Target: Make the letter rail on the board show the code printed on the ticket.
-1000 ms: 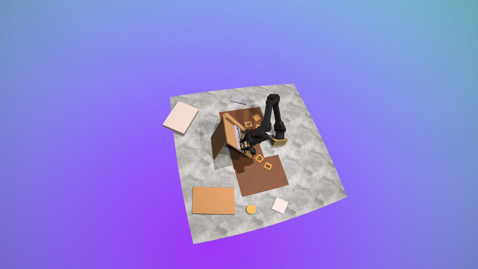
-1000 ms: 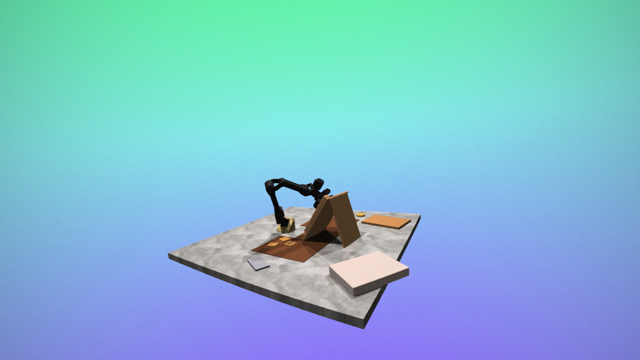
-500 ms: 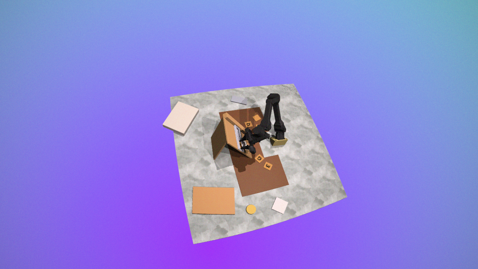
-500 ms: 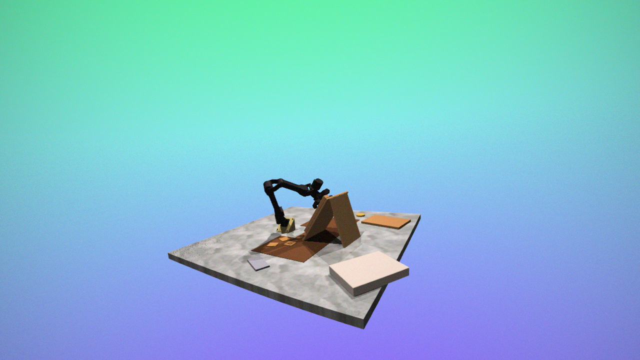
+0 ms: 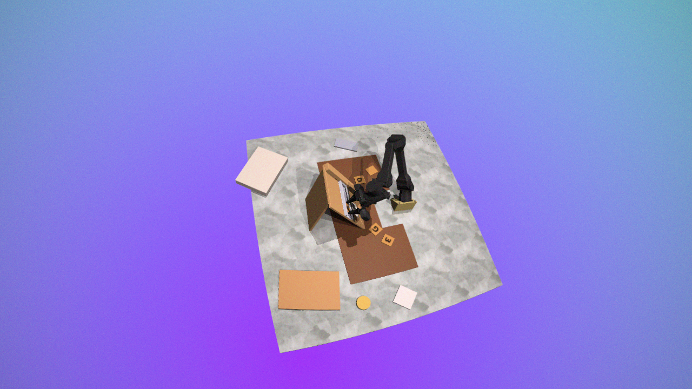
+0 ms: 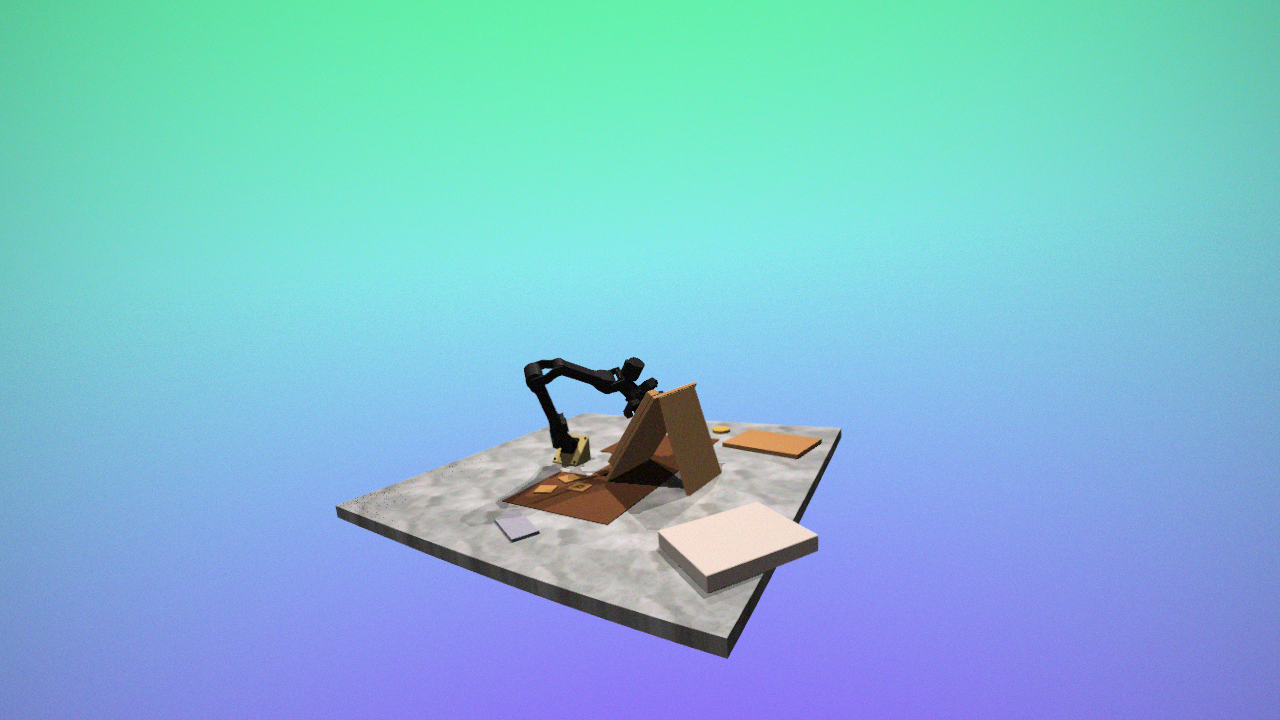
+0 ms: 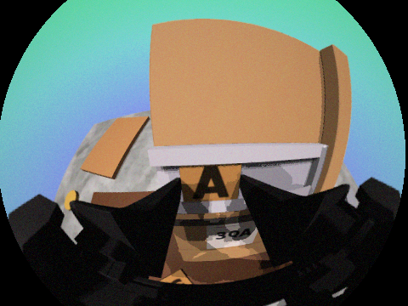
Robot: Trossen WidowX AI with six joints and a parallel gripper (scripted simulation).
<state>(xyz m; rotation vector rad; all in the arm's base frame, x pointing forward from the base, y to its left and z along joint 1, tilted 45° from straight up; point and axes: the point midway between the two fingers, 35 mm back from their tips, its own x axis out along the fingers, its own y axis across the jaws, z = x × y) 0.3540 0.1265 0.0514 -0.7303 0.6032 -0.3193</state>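
One A tile (image 7: 210, 183) is clamped upright between the part-open fingers of the pincer (image 5: 349, 207) (image 7: 210, 180), with the rail's (image 5: 343, 199) (image 7: 238, 154) unfilled length to its right.

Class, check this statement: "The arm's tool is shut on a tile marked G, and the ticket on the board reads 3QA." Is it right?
Not quite: the wrist view shows that the tool is shut on a tile marked A, not G. The rest stands: the ticket on the board reads 3QA.
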